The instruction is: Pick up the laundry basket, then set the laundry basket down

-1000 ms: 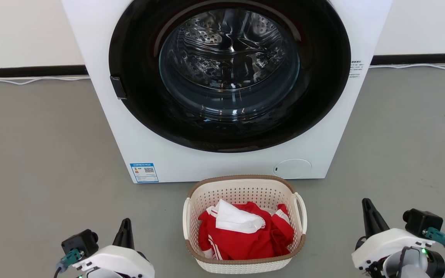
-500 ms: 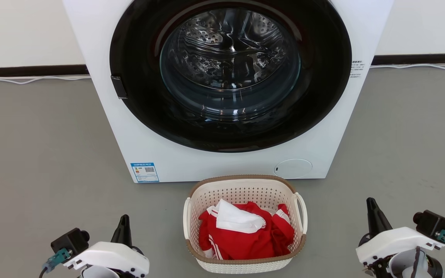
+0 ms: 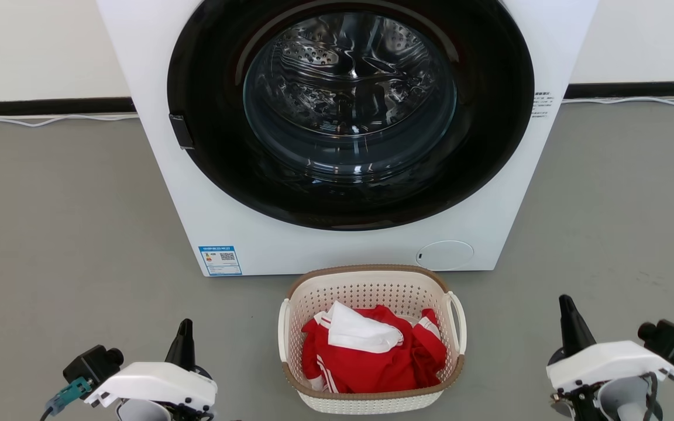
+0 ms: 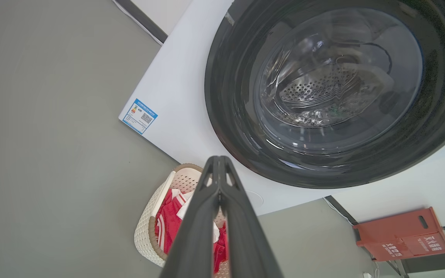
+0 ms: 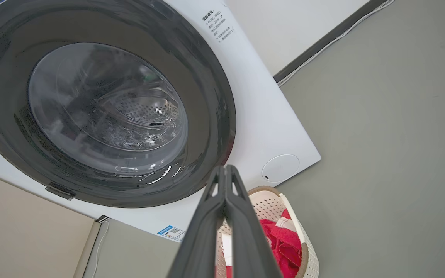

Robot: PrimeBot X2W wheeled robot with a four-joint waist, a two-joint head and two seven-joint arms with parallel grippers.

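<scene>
One laundry basket [image 3: 366,290] stands upright on the grey floor [image 3: 68,234], mouth facing up, just in front of one white front-loading washer [image 3: 313,251] and centred below its round dark door [image 3: 348,111], with a thin strip of floor between them. Two white loop handles show on it, one on its left side [image 3: 282,330] and one on its right side [image 3: 459,327], so the handle-to-handle line runs across the robot's front, parallel to the washer's face. From the head camera it looks wider than it is deep, so its long axis runs left to right. Two pieces of laundry lie inside: one red garment with white stripes [image 3: 372,368] and one white cloth [image 3: 360,333] on top of it. Two hands are low at either side, well apart from the basket: the left hand [image 3: 185,328] and the right hand [image 3: 566,307], each with its dark fingers pressed together, holding nothing and pointing toward the washer. One blue label [image 3: 220,260] sits at the washer's lower left corner. The left wrist camera shows one red box [image 4: 404,235] by the wall beyond the washer.
</scene>
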